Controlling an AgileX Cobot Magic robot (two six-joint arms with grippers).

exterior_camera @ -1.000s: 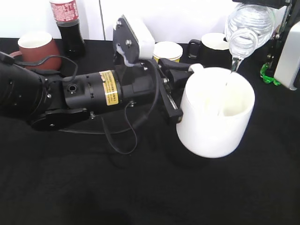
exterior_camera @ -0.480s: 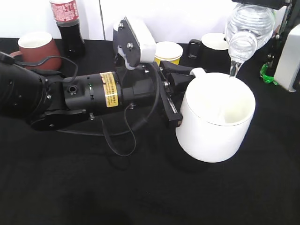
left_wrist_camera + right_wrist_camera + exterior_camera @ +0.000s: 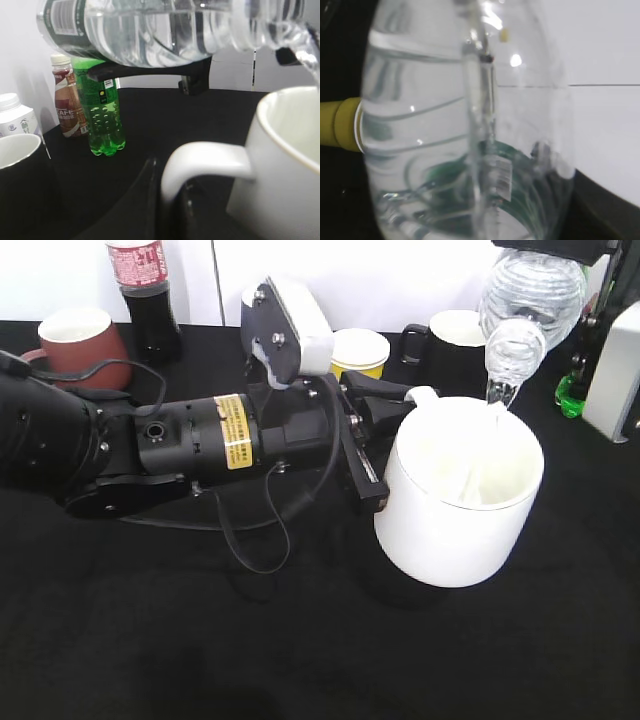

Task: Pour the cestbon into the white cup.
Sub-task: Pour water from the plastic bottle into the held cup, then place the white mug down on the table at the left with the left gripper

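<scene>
At centre right of the exterior view, the white cup (image 3: pixel 462 495) is held tilted above the black table (image 3: pixel 200 640), its mouth turned toward two o'clock. The left gripper (image 3: pixel 385 435) reaches in from nine o'clock and is clamped on the cup's loop handle (image 3: pixel 202 157); the left wrist view shows the handle running back between the dark fingers (image 3: pixel 145 190).

At one o'clock from the cup, the cestbon (image 3: pixel 525 300) hangs tipped neck-down, its open mouth just above the cup's far rim, and a thin stream of water (image 3: pixel 497 398) falls from it into the cup. In the left wrist view the bottle lies nearly level across the top, its dark green label at the eleven o'clock corner, water inside. The right gripper (image 3: pixel 150 67) shows there as a dark bar beneath the bottle, closed around its body.

Behind the cup, at twelve o'clock, stand a yellow cup (image 3: pixel 358 348) and a black mug (image 3: pixel 452 340). At ten o'clock are a cola bottle (image 3: pixel 143 295) and a brown-red mug (image 3: pixel 78 340). A green soda bottle (image 3: pixel 102 105) and a coffee bottle (image 3: pixel 67 97) stand near each other at the table's back edge.
</scene>
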